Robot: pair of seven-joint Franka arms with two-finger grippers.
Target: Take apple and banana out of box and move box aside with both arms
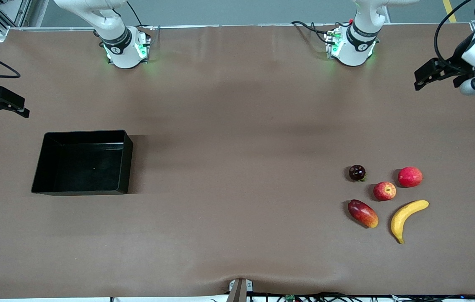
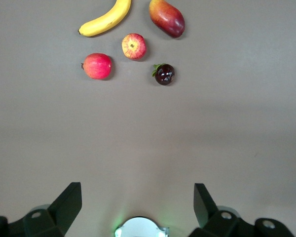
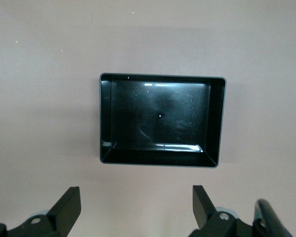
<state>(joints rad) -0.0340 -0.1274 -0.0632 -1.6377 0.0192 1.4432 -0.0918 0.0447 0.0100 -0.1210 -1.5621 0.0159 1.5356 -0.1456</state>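
Surface: a brown mat (image 1: 237, 126) covers the whole table, faintly creased, with pale reflections across its middle.
Room: grey floor along the edge where the arm bases stand; cables hang at the edge nearest the front camera.
Box: a black open-top tray (image 1: 82, 162) sits toward the right arm's end of the table, glossy inside, nothing in it.
Banana (image 1: 406, 214): lies near the left arm's end, nearest of the fruits to the front edge.
Apple (image 1: 384, 191): a small streaked red one, just beside the banana, apart from it.
Other fruit: a plain red round fruit (image 1: 410, 176), a dark plum-like fruit (image 1: 357, 172) and a mango-like fruit (image 1: 362, 213) cluster around the apple.
Left gripper (image 1: 420, 82): waits over the mat's left-arm end, fingers spread, holding nothing.
Right gripper (image 1: 21, 107): hovers at the mat's right-arm end, fingers spread, holding nothing.
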